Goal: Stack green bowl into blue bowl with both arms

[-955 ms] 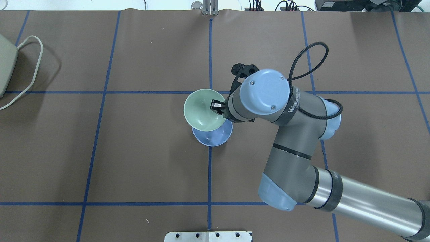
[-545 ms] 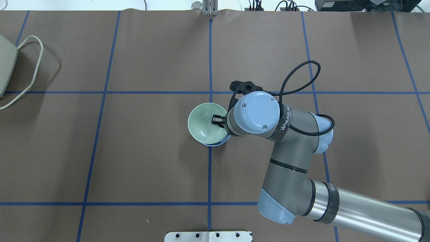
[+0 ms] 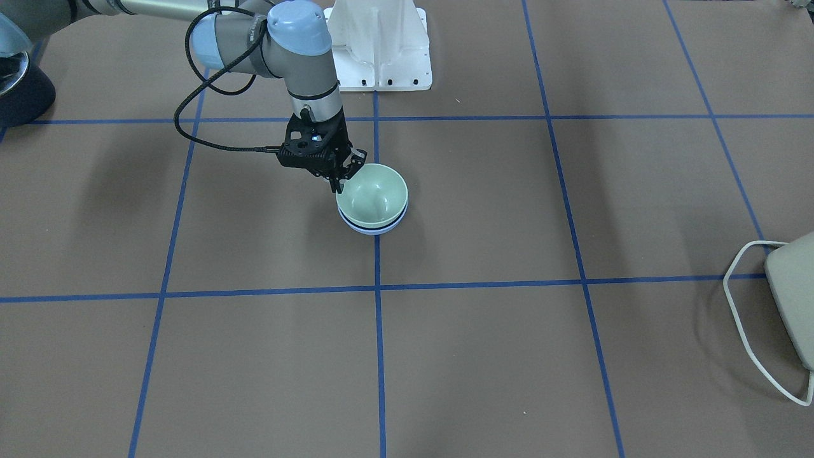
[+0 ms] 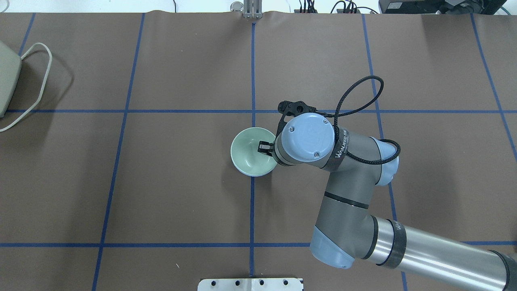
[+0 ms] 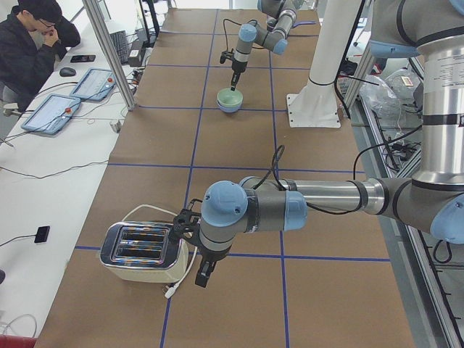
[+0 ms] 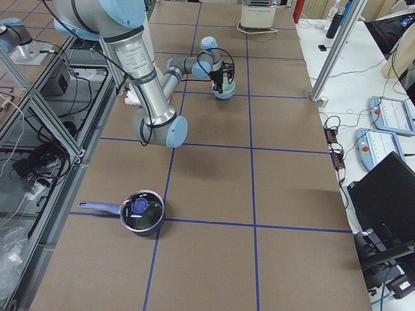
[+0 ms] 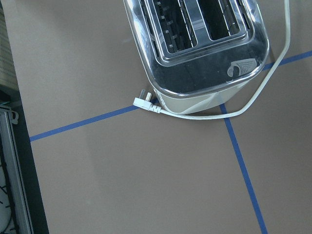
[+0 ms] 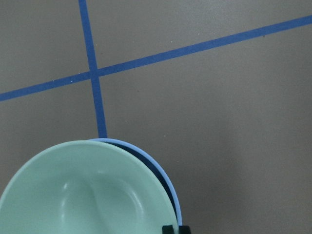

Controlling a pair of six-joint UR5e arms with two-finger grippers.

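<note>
The pale green bowl point(image 3: 375, 187) sits nested in the blue bowl point(image 3: 374, 229) near the table's middle; only a thin blue rim shows under it. In the right wrist view the green bowl point(image 8: 87, 195) covers the blue bowl point(image 8: 168, 175) except an edge. My right gripper point(image 3: 339, 181) is shut on the green bowl's rim on its right side, one finger inside point(image 4: 264, 147). My left gripper point(image 5: 203, 272) hangs far off by the toaster and shows only in the exterior left view, so I cannot tell whether it is open or shut.
A toaster point(image 7: 195, 48) with a white cord and plug lies at the table's left end point(image 4: 6, 76). A dark pot with a lid point(image 6: 141, 212) stands at the right end. The white base column point(image 3: 378, 44) stands behind the bowls.
My right gripper has lowered the green bowl down and slightly toward the robot into the blue bowl. The blue bowl, half visible before, is now almost covered.
</note>
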